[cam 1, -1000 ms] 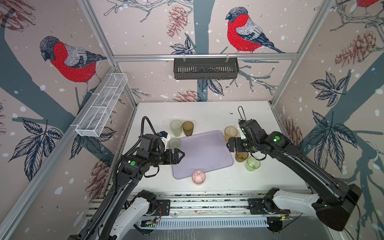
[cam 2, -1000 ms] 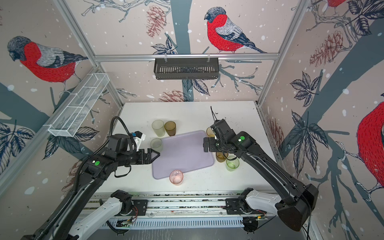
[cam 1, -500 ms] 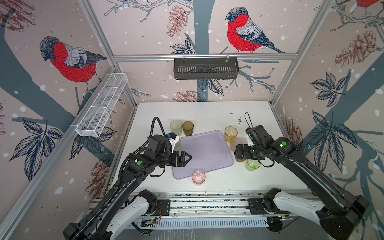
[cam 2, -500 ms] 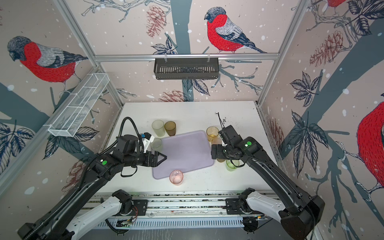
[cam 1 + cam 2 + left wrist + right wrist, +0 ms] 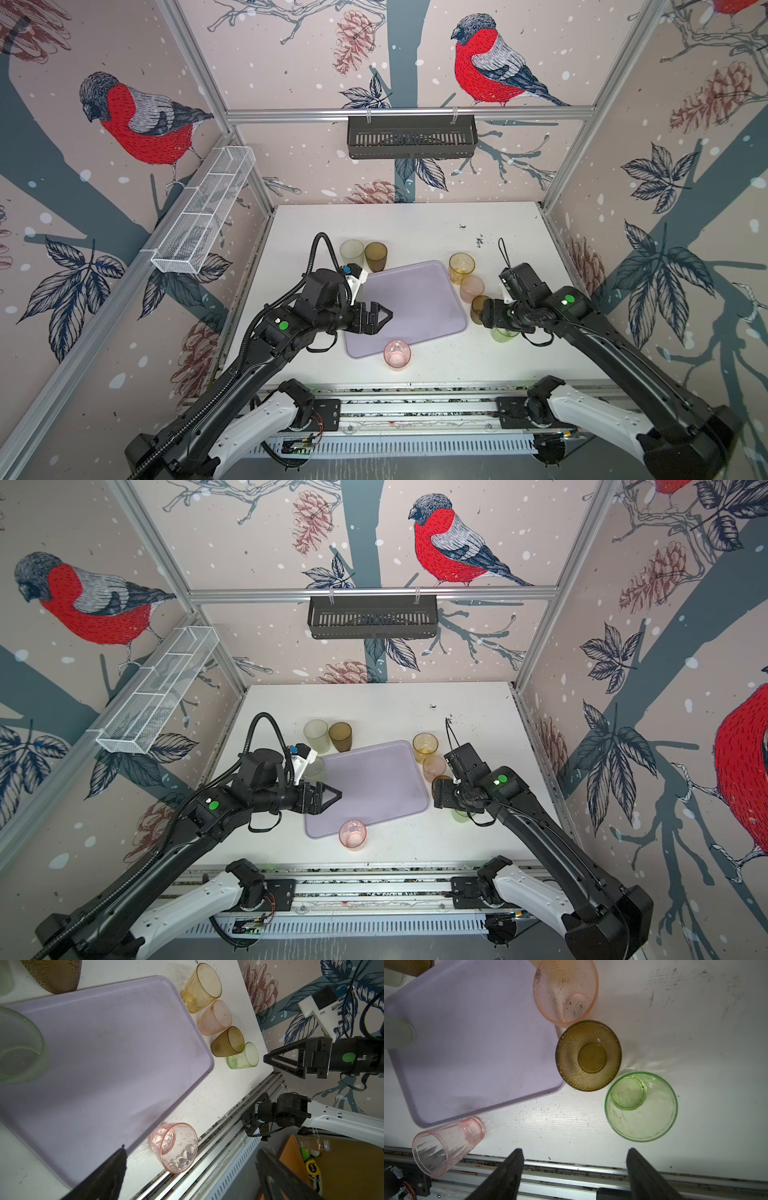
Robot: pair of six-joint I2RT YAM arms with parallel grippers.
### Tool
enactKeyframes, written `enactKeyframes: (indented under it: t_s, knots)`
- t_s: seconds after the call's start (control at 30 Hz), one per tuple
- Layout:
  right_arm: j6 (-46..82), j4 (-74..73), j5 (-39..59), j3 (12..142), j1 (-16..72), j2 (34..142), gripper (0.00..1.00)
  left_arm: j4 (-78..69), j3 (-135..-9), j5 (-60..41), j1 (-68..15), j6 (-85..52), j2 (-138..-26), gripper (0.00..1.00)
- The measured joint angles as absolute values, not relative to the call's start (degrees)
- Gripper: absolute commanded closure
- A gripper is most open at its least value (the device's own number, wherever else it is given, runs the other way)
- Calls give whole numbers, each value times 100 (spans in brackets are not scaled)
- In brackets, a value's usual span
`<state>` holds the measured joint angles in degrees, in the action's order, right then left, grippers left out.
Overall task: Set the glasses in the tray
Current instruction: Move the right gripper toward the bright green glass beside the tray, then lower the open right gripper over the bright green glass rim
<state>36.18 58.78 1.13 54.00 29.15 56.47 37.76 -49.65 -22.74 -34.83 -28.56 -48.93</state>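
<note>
Tray (image 5: 419,299) lies mid-surface (image 5: 415,224), its floor bare but for one glass. Seven glasses stand on the surface around it:
- pale green glass (image 5: 352,250) and brown glass (image 5: 376,256) behind its far left corner;
- amber glass (image 5: 461,266), peach glass (image 5: 472,286), dark brown glass (image 5: 227,1044) and bright green glass (image 5: 243,1057) in a row along its right edge;
- pink glass (image 5: 397,353) just beside its near edge.

An eighth, frosted glass (image 5: 18,1047) stands on the tray floor, at its left end.

Left end effector (image 5: 384,316) hovers over the tray's left part, jaws wide, empty. Right end effector (image 5: 483,319) hangs above the dark brown and bright green glasses, jaws apart, gripping nothing.
</note>
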Motion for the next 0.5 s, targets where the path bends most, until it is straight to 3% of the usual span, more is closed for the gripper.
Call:
enactKeyframes:
  t_s: [0.5]
  knots:
    - [2816, 5817, 600, 5054, 231, 5205, 21, 3199, -4976, -2029, -4250, -3070, -5096, 3]
